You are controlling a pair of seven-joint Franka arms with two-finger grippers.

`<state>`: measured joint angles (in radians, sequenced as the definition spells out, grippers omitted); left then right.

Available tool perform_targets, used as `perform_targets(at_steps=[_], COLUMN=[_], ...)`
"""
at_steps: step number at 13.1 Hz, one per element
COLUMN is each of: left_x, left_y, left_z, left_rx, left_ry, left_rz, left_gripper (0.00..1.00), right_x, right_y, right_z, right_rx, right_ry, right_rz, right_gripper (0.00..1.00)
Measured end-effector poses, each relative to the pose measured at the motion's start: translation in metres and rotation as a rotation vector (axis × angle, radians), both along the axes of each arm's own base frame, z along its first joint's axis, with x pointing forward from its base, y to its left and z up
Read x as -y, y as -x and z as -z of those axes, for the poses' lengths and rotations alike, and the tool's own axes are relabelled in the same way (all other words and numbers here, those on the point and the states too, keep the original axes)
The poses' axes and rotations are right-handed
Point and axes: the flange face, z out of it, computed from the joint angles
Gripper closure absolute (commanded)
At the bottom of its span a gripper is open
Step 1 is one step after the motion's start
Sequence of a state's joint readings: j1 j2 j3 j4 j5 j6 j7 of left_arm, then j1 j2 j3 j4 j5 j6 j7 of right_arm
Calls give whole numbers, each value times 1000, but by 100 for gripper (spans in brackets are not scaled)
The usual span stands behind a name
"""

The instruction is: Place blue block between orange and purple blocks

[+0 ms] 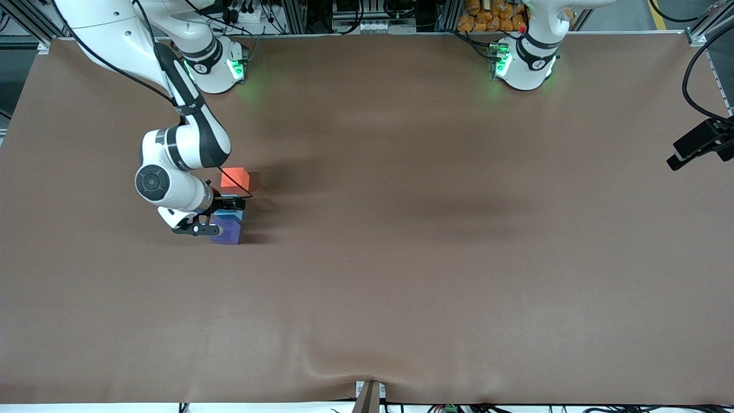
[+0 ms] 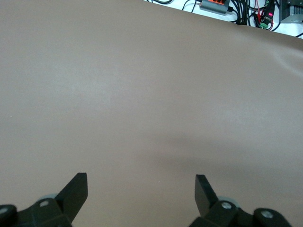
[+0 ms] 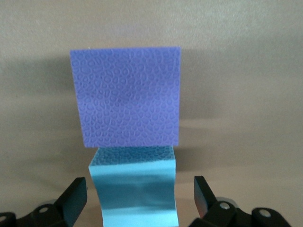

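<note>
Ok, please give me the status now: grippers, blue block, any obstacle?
Right gripper open around blue block. Blue block on table between orange block and purple block, touching purple. Left gripper open, waiting. Nothing in the way.

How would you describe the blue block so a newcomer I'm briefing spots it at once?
Start at the right arm's end of the table, where three cubes line up under the right gripper. The blue block is the middle one, between the gripper's open jaws, touching the purple block and apart from the orange block. It alone is light sky-blue.

Brown table [image 1: 401,275] carries orange block [image 1: 235,178], blue block [image 1: 231,215], purple block [image 1: 227,233]
</note>
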<state>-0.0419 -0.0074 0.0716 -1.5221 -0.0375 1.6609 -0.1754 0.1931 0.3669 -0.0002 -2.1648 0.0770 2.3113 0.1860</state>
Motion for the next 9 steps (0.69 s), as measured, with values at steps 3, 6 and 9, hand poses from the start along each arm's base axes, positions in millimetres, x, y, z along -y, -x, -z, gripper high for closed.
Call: perform_targets(at_steps=[3, 6, 9], left_x=[0, 0, 1], left_y=[0, 0, 0], left_z=[0, 0, 0], left_rx=[0, 0, 0], left_ry=[0, 0, 0], left_rz=[0, 1, 2], left_gripper=[0, 0, 0], right_x=[-6, -17, -23], right_y=[-15, -55, -84], right_z=[-36, -146, -231], right_rx=[-77, -130, -44], right_ry=[2, -6, -25], right_rz=[-10, -32, -41], right_gripper=[0, 0, 0])
